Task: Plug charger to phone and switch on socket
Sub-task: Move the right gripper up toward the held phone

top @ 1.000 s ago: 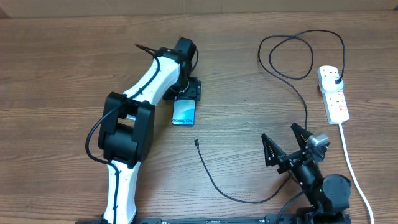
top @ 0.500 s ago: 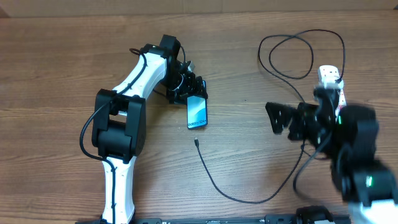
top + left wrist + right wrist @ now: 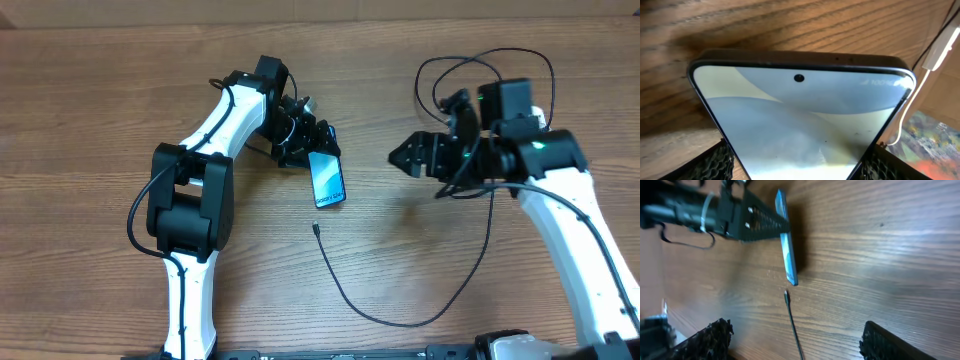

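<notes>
From above, the left gripper (image 3: 318, 150) is pinching the top end of the phone (image 3: 328, 180), which is held screen up and tilted a bit above the wooden table (image 3: 100, 100). The cable (image 3: 400, 323) has its little tip (image 3: 315, 228) lying just below the phone, not touching it. It swings right in a big curve and runs up under the right arm (image 3: 560, 190). The right gripper (image 3: 425, 130) hangs off to the phone's right, fingers spread, holding nothing.

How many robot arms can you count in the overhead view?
2. The left arm reaches across the left half to the phone; the right arm extends from the lower right toward the centre. None appears hidden.
</notes>
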Tool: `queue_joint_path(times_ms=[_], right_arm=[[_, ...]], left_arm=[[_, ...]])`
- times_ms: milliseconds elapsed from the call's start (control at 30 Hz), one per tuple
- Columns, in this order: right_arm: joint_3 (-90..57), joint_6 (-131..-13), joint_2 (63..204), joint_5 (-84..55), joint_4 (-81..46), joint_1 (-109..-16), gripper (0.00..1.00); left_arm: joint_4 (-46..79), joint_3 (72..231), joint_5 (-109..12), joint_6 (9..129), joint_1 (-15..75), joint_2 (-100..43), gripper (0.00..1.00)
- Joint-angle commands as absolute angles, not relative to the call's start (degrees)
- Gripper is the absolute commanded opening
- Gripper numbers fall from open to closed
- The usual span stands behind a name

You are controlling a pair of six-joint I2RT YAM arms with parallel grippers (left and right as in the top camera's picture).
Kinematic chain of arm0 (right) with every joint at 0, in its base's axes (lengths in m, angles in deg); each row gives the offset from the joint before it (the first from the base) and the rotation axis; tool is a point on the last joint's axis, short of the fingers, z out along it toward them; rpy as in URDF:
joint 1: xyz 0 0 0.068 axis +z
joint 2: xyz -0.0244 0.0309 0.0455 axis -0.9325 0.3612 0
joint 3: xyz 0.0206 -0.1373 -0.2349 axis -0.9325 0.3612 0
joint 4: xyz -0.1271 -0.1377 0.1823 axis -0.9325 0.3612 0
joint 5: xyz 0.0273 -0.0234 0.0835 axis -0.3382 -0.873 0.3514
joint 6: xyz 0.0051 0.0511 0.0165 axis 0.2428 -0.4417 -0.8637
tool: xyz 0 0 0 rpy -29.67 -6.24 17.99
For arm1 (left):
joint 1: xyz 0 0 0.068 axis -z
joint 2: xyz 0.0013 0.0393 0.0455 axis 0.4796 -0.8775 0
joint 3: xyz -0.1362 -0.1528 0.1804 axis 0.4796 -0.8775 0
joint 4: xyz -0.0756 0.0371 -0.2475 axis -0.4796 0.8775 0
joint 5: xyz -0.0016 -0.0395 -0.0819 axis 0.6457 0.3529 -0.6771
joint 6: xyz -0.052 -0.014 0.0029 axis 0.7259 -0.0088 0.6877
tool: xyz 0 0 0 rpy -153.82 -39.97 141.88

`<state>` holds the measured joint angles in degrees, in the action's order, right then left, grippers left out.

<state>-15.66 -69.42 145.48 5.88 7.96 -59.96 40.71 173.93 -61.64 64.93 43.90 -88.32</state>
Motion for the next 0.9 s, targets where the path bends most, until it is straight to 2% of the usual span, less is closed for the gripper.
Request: queue_joint_path(times_ms=[0,300,467,533,567,667,867], right_arm=[[-16.31,-68.61,148.19,5.83,7.7,-57.99,0.84],[-16.31,-68.63,149.0,3.89,5.51,-56.88,0.86],[-16.31,-68.63,149.0,3.32,5.51,-56.88,0.88],[-16.31,-68.63,149.0,1.4,5.53,-56.94,0.95],[-16.31,-68.61,149.0,0.24,5.55,-56.94,0.99],[-16.31,-68.63,149.0,-0.61,5.53,-56.94,1.0],[-16.31,-68.7,149.0,-4.24,7.5,-56.94,1.0]], left_arm=[[40.23,174.78,-61.58,63.1,43.62,-88.89,0.74],[38.05,174.76,-40.42,70.46,49.04,-88.89,0.72],[36.97,174.76,-32.71,71.3,50.99,-88.89,0.74],[37.02,174.74,-29.99,71.75,51.99,-88.89,0.88],[37.02,174.72,-29.34,72.37,52.36,-88.89,0.93],[36.27,174.72,-29.16,74.27,53.72,-88.91,1.0],[35.49,174.32,-23.13,76.37,57.39,-88.91,1.0]])
